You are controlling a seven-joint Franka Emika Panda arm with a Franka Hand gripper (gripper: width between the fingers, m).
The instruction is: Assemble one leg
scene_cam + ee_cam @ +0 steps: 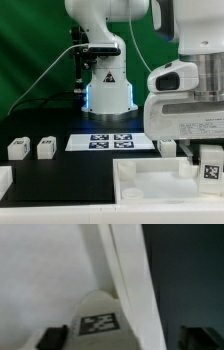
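A leg (pixel 211 168), a small white block with a marker tag, stands upright at the near right corner of the large white square part (pixel 150 187). My gripper (pixel 205 158) is right above the leg and straddles it. In the wrist view the leg (pixel 100 324) lies between my two dark fingertips (pixel 52 337), next to the part's raised rim (pixel 128 274). Dark gaps show between the fingers and the leg, widest on the rim side, so my gripper (pixel 125 341) is open. The leg's lower end is hidden.
Two more legs (pixel 17 148) (pixel 45 148) stand at the exterior view's left. The marker board (pixel 110 141) lies in front of the robot base (pixel 108 85). Another white piece (pixel 167 146) sits beside the board, and a white part (pixel 4 182) shows at the left edge.
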